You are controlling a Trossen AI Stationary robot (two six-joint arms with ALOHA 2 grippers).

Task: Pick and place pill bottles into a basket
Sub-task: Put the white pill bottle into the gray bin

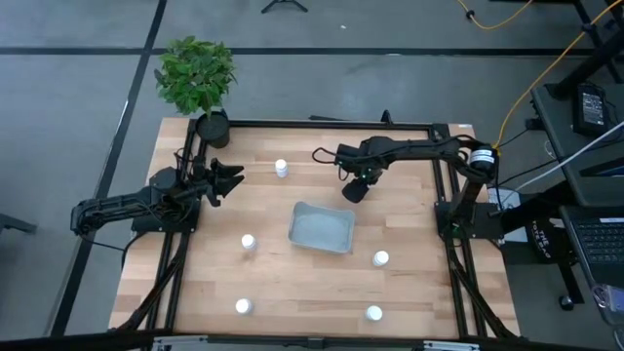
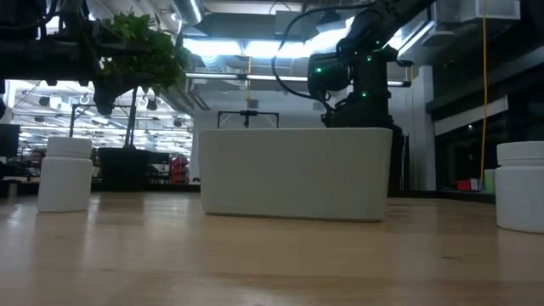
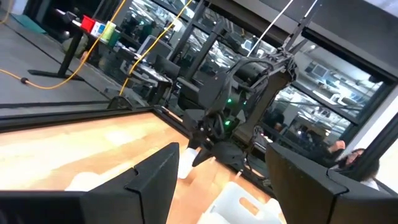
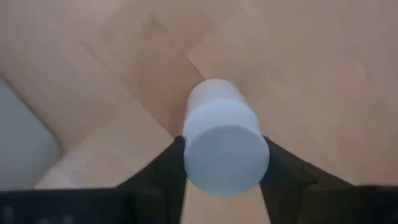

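R gripper (image 1: 354, 191) raised just beyond basket (image 1: 322, 228), fingers (image 4: 163, 171) clamped on either side of pill bottle (image 4: 222, 145), L gripper (image 1: 230, 180) spread, idle nr table's (image 1: 409, 292) L edge.

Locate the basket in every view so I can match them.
High: basket at table centre.
Low: wide pale box, mid-picture.
Left wrist: pale corner nearest the camera.
Right wrist: grey corner beside the held pill bottle.
Landmark: right gripper, next to the basket.
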